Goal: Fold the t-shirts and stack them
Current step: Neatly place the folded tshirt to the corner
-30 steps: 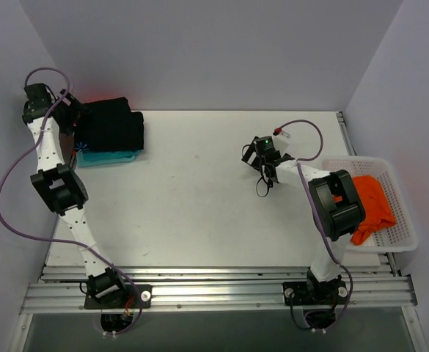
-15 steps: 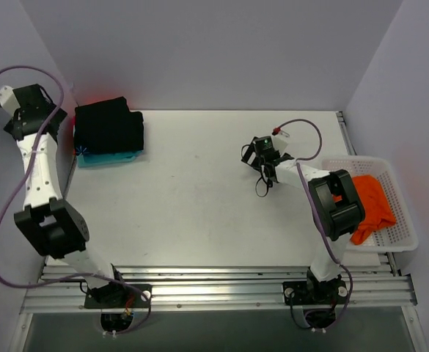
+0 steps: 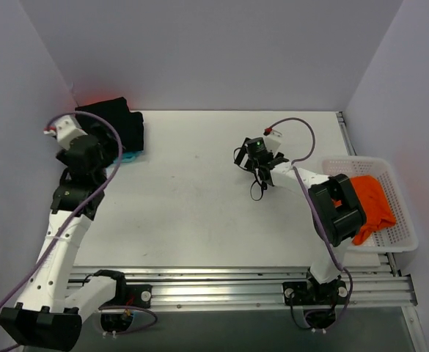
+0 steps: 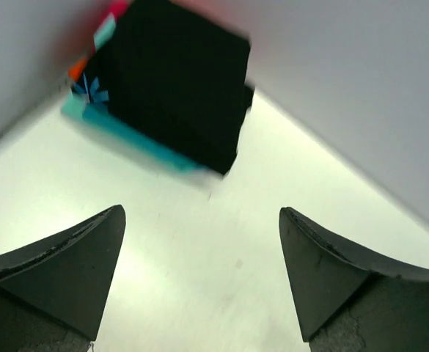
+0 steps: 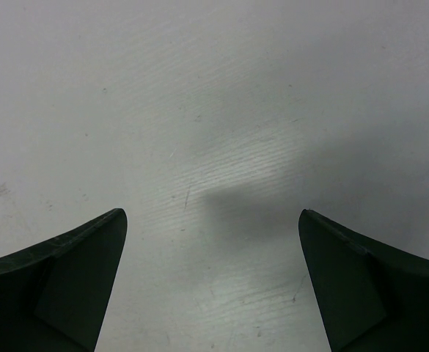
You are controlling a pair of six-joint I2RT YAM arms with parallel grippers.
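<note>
A stack of folded t-shirts sits at the back left of the table, with a black one [image 3: 120, 122] on top and a teal one [image 3: 129, 156] peeking out beneath. The left wrist view shows the black shirt [image 4: 174, 88] over the teal layer [image 4: 137, 143], with pink [image 4: 119, 9] and orange [image 4: 76, 70] edges at the far corner. My left gripper [image 3: 89, 154] [image 4: 203, 242] hovers just in front of the stack, open and empty. An orange t-shirt [image 3: 372, 205] lies crumpled in the basket. My right gripper [image 3: 249, 158] [image 5: 213, 249] is open over bare table near the middle.
The white lattice basket [image 3: 405, 233] stands at the right edge of the table. Walls close in the left, back and right sides. A purple cable [image 3: 296, 125] loops over the right wrist. Metal rails [image 3: 214, 282] run along the near edge.
The left arm has swung from the back-left corner beside the stack to the stack's near left side, now covering part of it. The right gripper shifted slightly left.
</note>
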